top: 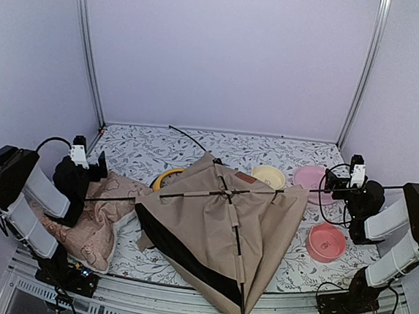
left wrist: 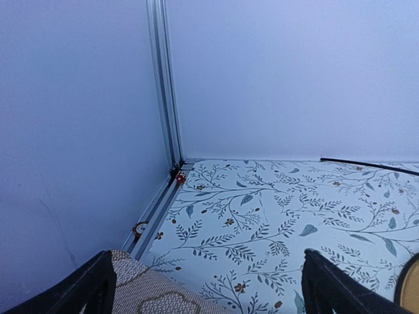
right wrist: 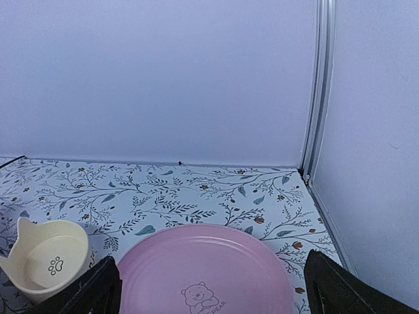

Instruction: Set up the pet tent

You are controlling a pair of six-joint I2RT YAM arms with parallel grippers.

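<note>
The pet tent (top: 211,223) lies collapsed in the middle of the table. It is tan fabric with dark lining (top: 172,248) and a brown label patch (top: 246,178). Thin black poles cross at its top (top: 228,193). One pole runs left and right towards both arms, the other from back to front. A pole end shows in the left wrist view (left wrist: 366,163). My left gripper (top: 91,165) (left wrist: 209,291) is open and empty, over the cushion's edge, left of the tent. My right gripper (top: 333,184) (right wrist: 216,294) is open and empty over a pink plate, right of the tent.
A pinkish patterned cushion (top: 97,221) (left wrist: 150,291) lies at the left. A yellow tray (top: 167,177) (left wrist: 411,288) is partly under the tent. A cream cat-ear bowl (top: 268,177) (right wrist: 46,261), a pink plate (top: 312,178) (right wrist: 203,261) and a pink bowl (top: 326,241) stand at the right.
</note>
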